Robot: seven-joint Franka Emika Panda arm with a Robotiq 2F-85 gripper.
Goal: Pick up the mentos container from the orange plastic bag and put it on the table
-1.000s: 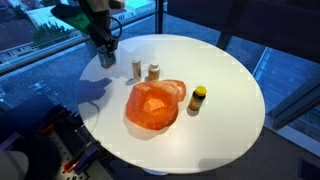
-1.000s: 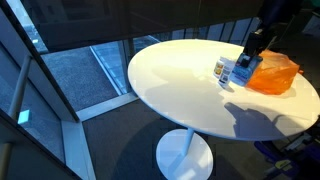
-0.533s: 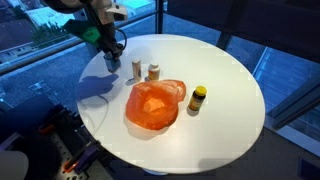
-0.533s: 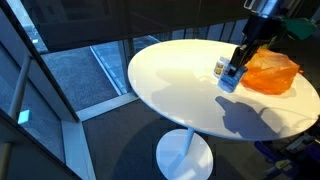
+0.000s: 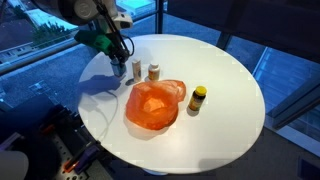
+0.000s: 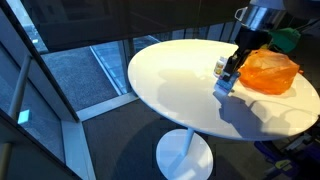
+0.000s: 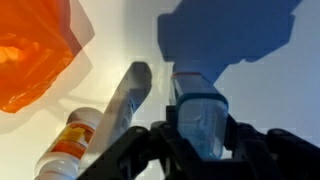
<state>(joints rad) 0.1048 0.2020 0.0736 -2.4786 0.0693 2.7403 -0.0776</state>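
Observation:
My gripper [image 5: 120,66] is shut on the blue, translucent mentos container [image 7: 199,105]. It holds the container upright, low over the white round table [image 5: 225,70], beside two small bottles. In an exterior view the blue container [image 6: 224,85] hangs under the gripper [image 6: 230,72], close to the tabletop; I cannot tell whether it touches. The orange plastic bag [image 5: 152,104] lies crumpled mid-table, apart from the gripper, and shows in the wrist view [image 7: 35,50] at the upper left.
Two white bottles [image 5: 137,68] [image 5: 154,72] stand just beside the gripper. A dark bottle with a yellow cap [image 5: 198,98] stands by the bag. The table edge [image 6: 180,110] is near. Glass walls surround the table.
The gripper has come down from above the table's edge and moved toward the white bottles, carrying the blue container lower to the tabletop. The bag and bottles have not moved.

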